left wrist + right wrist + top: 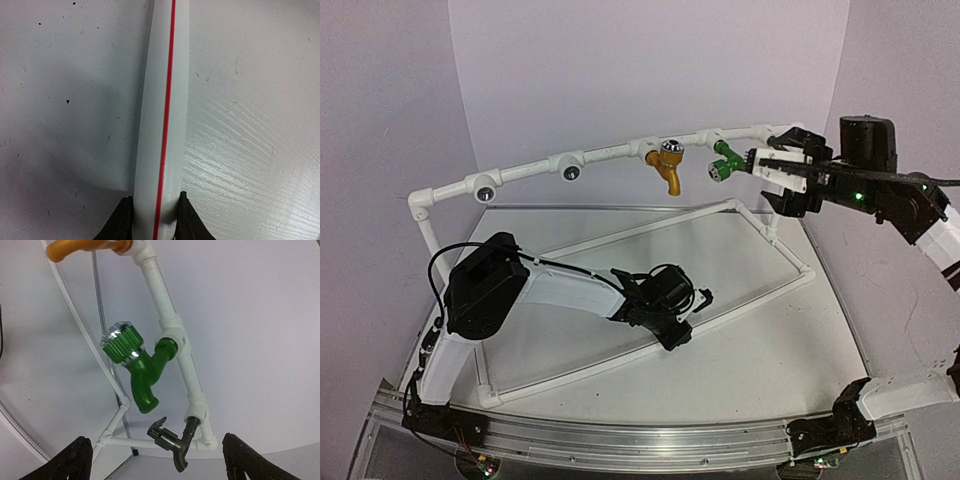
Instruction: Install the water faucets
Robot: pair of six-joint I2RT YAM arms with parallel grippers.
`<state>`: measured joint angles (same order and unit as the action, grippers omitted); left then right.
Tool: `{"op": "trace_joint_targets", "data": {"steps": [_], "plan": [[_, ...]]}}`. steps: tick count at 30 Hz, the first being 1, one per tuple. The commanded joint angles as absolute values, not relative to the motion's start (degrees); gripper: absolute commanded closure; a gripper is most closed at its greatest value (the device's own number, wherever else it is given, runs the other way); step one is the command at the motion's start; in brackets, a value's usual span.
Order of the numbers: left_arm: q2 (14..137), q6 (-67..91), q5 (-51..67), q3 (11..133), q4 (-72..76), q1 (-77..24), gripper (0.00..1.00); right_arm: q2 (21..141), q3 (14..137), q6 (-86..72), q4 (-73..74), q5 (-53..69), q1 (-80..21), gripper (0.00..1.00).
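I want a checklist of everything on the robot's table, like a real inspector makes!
Surface: white table, speckled and scuffed.
Job's things: green faucet, yellow faucet and dark grey faucet sit on the white pipe frame; two sockets empty.
Clutter: nothing seen.
Grippers: left gripper shut on the frame's lower pipe; right gripper open beside the green faucet.
Cables: black cable loops off the left arm.
Surroundings: pale purple walls.

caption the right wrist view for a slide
open jaws facing green plastic faucet, dark grey faucet, mustard-yellow faucet on white pipe frame
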<state>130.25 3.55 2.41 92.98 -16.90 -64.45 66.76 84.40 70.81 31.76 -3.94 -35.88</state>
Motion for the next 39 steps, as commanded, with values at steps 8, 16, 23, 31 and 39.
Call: {"op": "trace_joint_targets", "data": {"steps": [8,16,23,31,39], "plan": [[135.9,7.9,4.7,91.9,-21.7,-65.0,1.0,72.3,78.3,88.9,12.0,-20.5,-42.7,0.15],[135.1,7.8,4.5,91.5,-21.7,-64.9,1.0,76.3,76.9,91.8,2.1,-25.3,-43.2,0.19],[134.7,7.8,4.3,91.2,-21.7,-64.9,1.0,78.8,77.2,92.8,-1.7,-25.9,-43.2,0.23],[134.5,7.7,4.2,91.0,-21.7,-65.0,1.0,80.2,76.4,93.0,-4.5,-26.6,-43.2,0.29],[134.6,7.7,4.3,91.1,-21.8,-64.9,1.0,80.9,75.7,93.3,-5.1,-26.8,-43.2,0.51]]}}
